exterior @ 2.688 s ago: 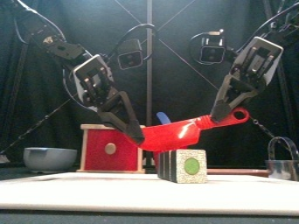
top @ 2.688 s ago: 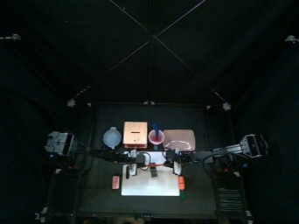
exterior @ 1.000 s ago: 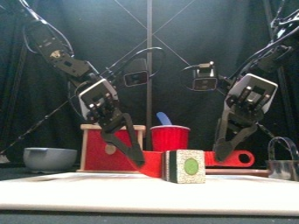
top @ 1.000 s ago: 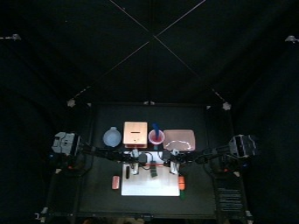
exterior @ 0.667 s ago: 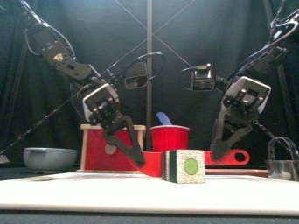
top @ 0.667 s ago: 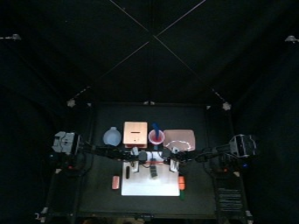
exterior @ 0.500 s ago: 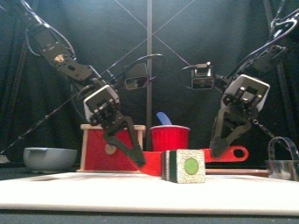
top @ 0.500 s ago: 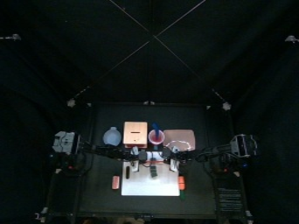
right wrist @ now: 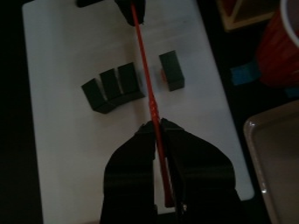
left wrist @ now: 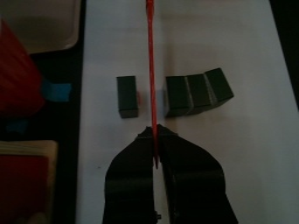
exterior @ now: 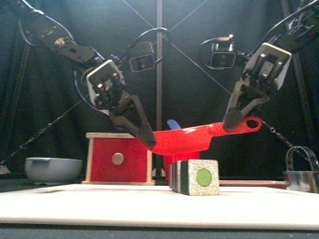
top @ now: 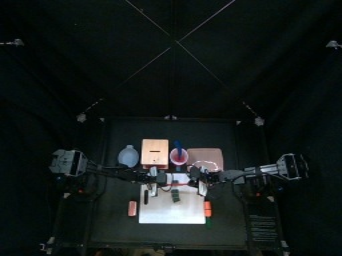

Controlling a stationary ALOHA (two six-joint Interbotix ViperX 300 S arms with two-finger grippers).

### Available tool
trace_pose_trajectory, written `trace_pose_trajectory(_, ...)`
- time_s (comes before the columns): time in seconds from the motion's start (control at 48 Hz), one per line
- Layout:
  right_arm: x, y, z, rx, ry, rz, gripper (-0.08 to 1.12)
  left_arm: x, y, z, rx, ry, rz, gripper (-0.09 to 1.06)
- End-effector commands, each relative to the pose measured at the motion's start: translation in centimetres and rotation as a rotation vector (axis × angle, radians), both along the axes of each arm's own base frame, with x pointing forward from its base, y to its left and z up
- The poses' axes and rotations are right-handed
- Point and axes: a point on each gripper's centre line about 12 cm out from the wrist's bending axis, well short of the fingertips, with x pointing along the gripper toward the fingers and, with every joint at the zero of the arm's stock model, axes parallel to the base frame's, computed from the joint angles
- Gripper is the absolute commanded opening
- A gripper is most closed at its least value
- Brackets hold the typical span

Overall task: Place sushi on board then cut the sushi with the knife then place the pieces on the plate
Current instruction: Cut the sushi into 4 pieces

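Sushi roll (exterior: 196,176) sits on the white cutting board (exterior: 112,201) at the table's front. The wrist views show it as dark pieces, with three blocks (left wrist: 197,92) pressed together and a single block (left wrist: 126,95) standing apart across a gap. Above it hangs the red knife (exterior: 189,138), tilted, with its handle end higher on the right. Seen from the wrists, its thin edge runs over that gap. The left tool (exterior: 147,140) has its jaws pinched tight on the blade end. The right tool (exterior: 234,123) is closed around the handle. Both arms slope down and inward from the upper corners, making a V over the board. Behind stand the wooden box (exterior: 118,157) with its red drawer front and the blue-grey bowl (exterior: 52,168). The pink tray (top: 205,158) lies in the same back row, to the right.
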Motion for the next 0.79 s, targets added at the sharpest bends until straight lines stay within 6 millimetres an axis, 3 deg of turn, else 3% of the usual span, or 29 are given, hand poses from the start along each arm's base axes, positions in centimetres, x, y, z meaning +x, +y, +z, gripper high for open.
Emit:
trace_pose_trajectory(0.021,-0.1,0.8,0.9,0.024,-0.030,0.008,0.36,0.2,-1.4,0.4,-0.012,-0.008,-0.025,0.33)
trace_pose_trajectory(0.229,-0.1,2.0,0.4,0.055,-0.015,0.025,0.36,0.3,-2.7,-0.5,-0.044,0.017,-0.028,0.33)
trace_pose_trajectory(0.792,0.1,2.5,-0.6,0.072,0.011,0.026,0.36,0.2,-3.3,-1.1,-0.058,0.032,-0.027,0.33)
